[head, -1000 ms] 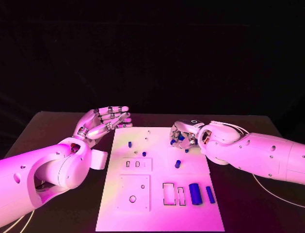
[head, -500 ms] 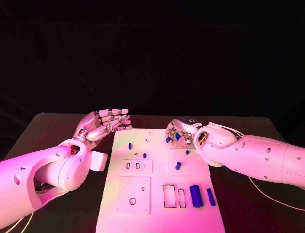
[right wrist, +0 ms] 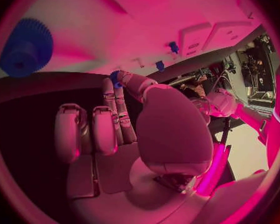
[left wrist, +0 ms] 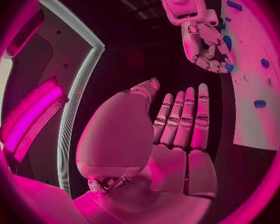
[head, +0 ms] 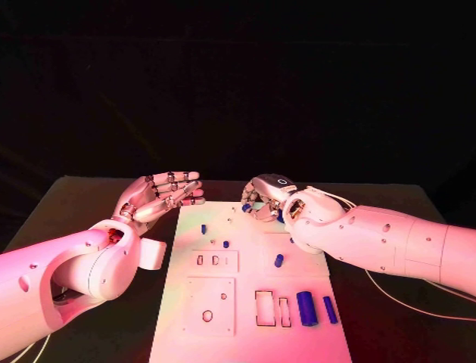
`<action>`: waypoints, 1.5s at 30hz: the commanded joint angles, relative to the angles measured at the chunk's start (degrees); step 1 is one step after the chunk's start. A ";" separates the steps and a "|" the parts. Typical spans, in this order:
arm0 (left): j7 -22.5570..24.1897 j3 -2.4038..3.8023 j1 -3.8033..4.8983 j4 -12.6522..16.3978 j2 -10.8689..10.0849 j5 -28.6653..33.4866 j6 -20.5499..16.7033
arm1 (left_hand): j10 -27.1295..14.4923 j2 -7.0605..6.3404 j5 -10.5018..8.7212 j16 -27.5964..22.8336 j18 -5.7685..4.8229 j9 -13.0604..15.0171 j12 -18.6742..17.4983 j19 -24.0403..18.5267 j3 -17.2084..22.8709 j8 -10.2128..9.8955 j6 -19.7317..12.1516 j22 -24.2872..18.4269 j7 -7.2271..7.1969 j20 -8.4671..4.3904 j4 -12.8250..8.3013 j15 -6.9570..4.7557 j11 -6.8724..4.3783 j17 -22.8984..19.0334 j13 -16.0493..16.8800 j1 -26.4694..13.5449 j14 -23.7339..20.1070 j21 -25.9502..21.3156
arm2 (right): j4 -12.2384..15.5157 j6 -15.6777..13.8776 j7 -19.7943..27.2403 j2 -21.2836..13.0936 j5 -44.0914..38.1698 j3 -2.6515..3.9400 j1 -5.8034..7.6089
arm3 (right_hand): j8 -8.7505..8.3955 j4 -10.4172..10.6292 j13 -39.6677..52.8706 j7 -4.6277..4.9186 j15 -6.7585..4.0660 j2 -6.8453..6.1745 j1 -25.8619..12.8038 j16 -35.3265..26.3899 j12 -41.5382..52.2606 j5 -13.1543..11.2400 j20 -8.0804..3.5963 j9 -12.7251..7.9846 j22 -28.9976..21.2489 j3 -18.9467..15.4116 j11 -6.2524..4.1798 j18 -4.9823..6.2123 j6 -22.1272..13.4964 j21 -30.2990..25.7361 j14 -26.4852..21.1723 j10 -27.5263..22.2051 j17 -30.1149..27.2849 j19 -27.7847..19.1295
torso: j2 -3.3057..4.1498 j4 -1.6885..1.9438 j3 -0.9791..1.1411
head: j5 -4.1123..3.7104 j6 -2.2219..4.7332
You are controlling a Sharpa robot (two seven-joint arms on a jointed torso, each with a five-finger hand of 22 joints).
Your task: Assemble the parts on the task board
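Pinching a small blue part point(right wrist: 115, 78) at its fingertips, the right hand point(head: 265, 198) hangs above the far end of the task board point(head: 249, 333), so the step in hand looks like carrying a piece to its seat. The left hand point(head: 161, 193) waits released, fingers spread, just beside the board's far left corner over the surface point(head: 63, 208). Next comes lowering the part squarely onto a small upright pin; which one I cannot tell.
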 commanded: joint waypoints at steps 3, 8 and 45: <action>0.21 0.06 0.22 0.04 0.19 -0.03 1.00 | -0.24 -0.39 -0.18 -0.39 0.71 -0.07 -0.26 0.25 0.35 0.02 -0.31 0.09 3.16 -0.03 0.04 -0.13 0.06 0.10 -0.07 -0.14 -0.45 0.22 | -1.64 -1.58 -0.05 1.73 0.49 0.07 0.07 | 0.38 -0.34 0.06 0.04 -0.27 0.81 0.52 0.39 -0.23 0.03 -0.06 1.96 1.89 0.08 -1.05 -0.53 -0.39 0.37 2.76 1.09 0.02 0.49 | 0.15 0.11 -0.03 | -0.35 0.17; 0.16 0.06 0.28 -0.01 0.31 -0.03 1.00 | -0.25 -0.42 -0.18 -0.43 0.71 -0.07 -0.30 0.27 0.39 0.02 -0.34 0.09 3.16 -0.03 -0.01 -0.12 0.07 0.13 -0.06 -0.14 -0.47 0.26 | -3.40 -1.15 0.14 3.12 0.94 0.08 -0.05 | 0.38 -0.40 0.07 0.06 -0.26 0.78 0.51 0.45 -0.27 0.09 -0.06 2.02 1.80 0.11 -1.03 -0.51 -0.46 0.31 2.77 1.05 0.07 0.42 | 0.21 0.21 -0.05 | -0.04 0.10; -0.27 0.05 0.39 -0.89 1.19 0.13 0.95 | -0.25 -0.46 -0.19 -0.53 0.70 -0.08 -0.39 0.32 0.52 0.06 -0.40 0.10 3.18 -0.03 -0.11 -0.10 0.09 0.24 -0.04 -0.22 -0.54 0.34 | -5.37 2.18 0.99 5.91 2.46 0.06 -0.28 | 0.23 -0.49 0.28 0.29 -0.05 0.49 -0.25 0.50 -0.66 0.32 0.10 2.57 1.72 0.13 -0.77 -0.46 -1.33 0.22 2.69 0.73 -0.18 0.20 | 0.51 0.18 -0.15 | 1.07 -0.19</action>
